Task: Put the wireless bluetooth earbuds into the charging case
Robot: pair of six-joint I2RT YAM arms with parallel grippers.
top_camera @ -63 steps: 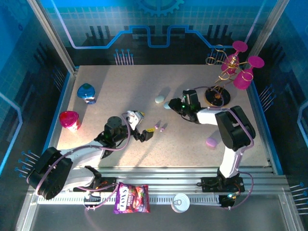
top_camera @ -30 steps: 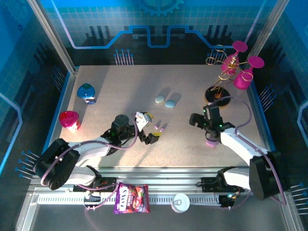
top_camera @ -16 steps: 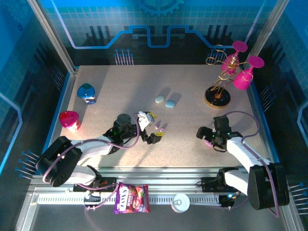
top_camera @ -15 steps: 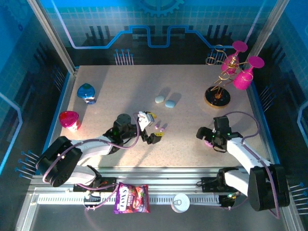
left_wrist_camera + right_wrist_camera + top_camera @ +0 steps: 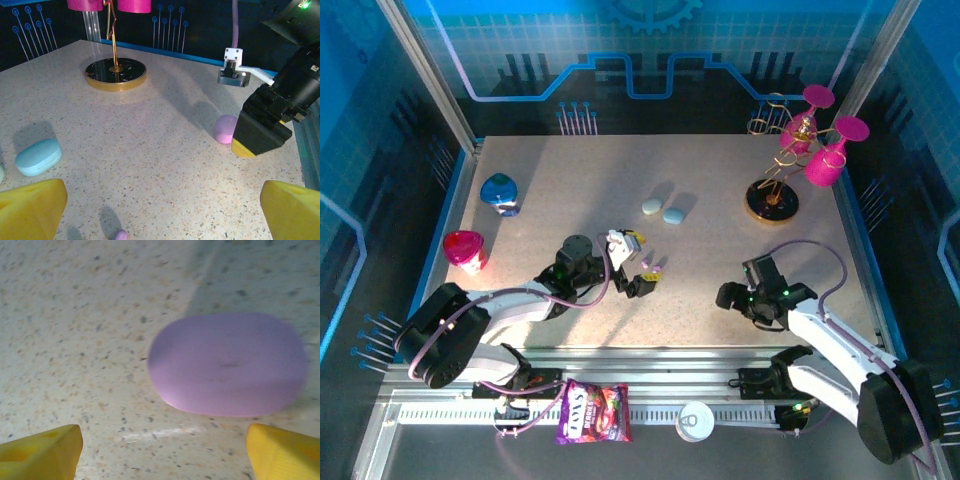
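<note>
Left claw (image 5: 640, 264) sits high over the table (image 5: 570, 170) near its middle, released, its fingers spread wide with nothing gripped. The earbuds (image 5: 659, 267) lie on the table well below its tips. From the left wrist view, one purple bud lies on the table between the two yellow fingertips (image 5: 30, 207), cut off by the bottom edge, and neither tip touches it.

Farther back and a little right, the pale case (image 5: 651, 206) and blue case (image 5: 673, 214) lie side by side, close together and well apart from the buds.

Right of these, near the front edge, the right claw (image 5: 162, 454) hangs low over the purple case (image 5: 227, 365). Its yellow fingertips stand wide apart, released, and the case lies flat just ahead of the gap, touched by neither. The left wrist view shows one dark, yellow-tipped finger of that claw just beside the case.

At the back right stands the gold stand (image 5: 772, 200), upright, with pink glasses (image 5: 825, 160) hanging from it, well apart from everything else.
</note>
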